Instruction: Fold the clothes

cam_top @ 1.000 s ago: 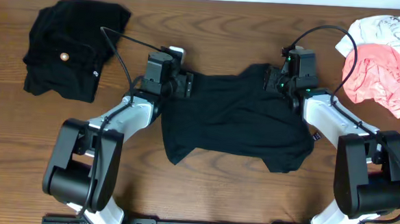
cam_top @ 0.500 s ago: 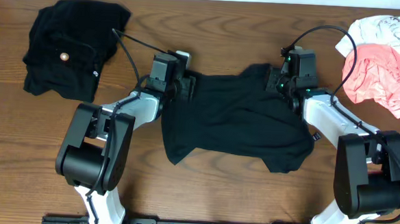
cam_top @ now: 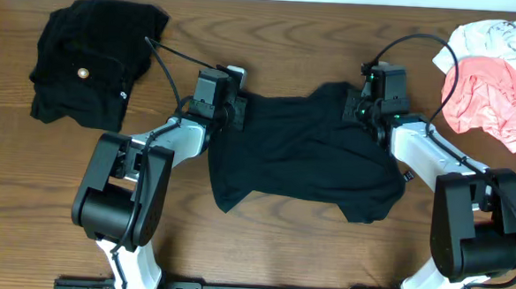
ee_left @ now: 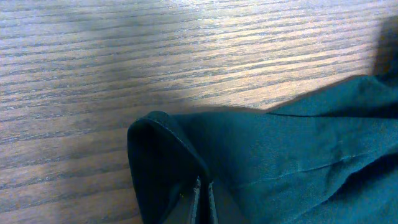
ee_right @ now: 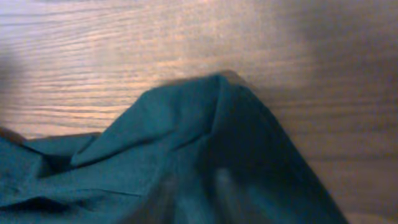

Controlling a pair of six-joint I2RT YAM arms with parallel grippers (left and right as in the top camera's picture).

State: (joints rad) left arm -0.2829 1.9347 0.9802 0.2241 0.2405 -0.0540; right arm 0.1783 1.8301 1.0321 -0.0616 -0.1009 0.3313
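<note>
The clothes include a black short-sleeved shirt [cam_top: 302, 156] lying spread and wrinkled in the middle of the table. My left gripper [cam_top: 240, 108] sits at its upper left corner. In the left wrist view the gripper [ee_left: 202, 199] is shut, with a fold of the shirt [ee_left: 298, 143] pinched between its tips. My right gripper [cam_top: 353, 105] is at the shirt's upper right corner. In the right wrist view its blurred fingers [ee_right: 171, 193] are partly open at raised shirt fabric [ee_right: 155, 137], and the gripper [ee_right: 196, 199] is partly buried in cloth.
A crumpled black garment [cam_top: 90, 60] lies at the back left. A pink piece [cam_top: 495, 99] and a white piece [cam_top: 498, 38] are heaped at the back right. Bare wooden table [cam_top: 279, 252] runs along the front between the two arm bases.
The left arm shifted right onto the shirt's corner and its jaws closed on the fabric. The right gripper narrowed onto the cloth and stayed in place.
</note>
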